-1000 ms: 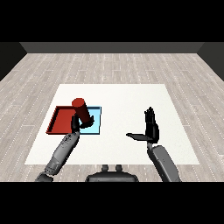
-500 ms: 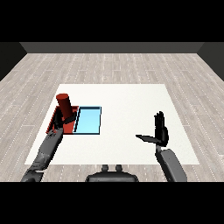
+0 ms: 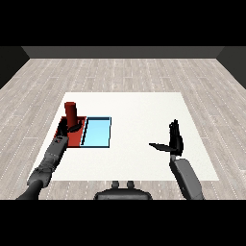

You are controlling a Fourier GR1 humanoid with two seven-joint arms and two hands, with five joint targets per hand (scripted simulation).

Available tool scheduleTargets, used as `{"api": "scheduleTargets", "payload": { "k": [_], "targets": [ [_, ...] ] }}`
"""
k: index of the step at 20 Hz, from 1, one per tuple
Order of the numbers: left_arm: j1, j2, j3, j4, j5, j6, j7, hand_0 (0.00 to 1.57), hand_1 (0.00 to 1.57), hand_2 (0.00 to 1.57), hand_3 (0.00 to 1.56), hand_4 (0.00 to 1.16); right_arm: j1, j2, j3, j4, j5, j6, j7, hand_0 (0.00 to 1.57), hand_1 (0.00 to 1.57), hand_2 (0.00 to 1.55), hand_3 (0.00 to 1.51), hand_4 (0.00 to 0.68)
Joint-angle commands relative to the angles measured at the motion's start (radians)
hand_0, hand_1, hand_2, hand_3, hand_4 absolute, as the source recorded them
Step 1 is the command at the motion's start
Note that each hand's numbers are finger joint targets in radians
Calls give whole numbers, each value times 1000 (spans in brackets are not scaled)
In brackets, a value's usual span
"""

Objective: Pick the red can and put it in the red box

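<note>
Two trays lie side by side on the white table (image 3: 144,105), toward its 9 o'clock side. Leftmost is the red tray (image 3: 77,138), and the red can (image 3: 71,114) stands upright over it, held by the left hand (image 3: 73,127), whose fingers are curled round the can's lower part. Whether the can's base touches the tray floor cannot be told. The left forearm runs back toward 7 o'clock. Touching the red tray at its 3 o'clock edge is the light blue tray (image 3: 97,132), with nothing showing in it. Well apart, toward 4 o'clock on the table, the right hand (image 3: 174,140) hangs with fingers straight and pointing up, thumb stretched out toward 9 o'clock, holding nothing.
</note>
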Motion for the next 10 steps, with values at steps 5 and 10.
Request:
{"api": "scheduleTargets", "payload": {
  "k": [5,10],
  "targets": [
    [-39,-41,-17,281,-60,33,98,671,671,671,0,720,-45,24,-37,116,-23,39,-44,0,0,0,0,0],
    [-38,12,55,325,2,15,139,887,887,877,343,676,-88,37,-39,163,-9,48,-67,0,0,0,0,0]
  ]
}}
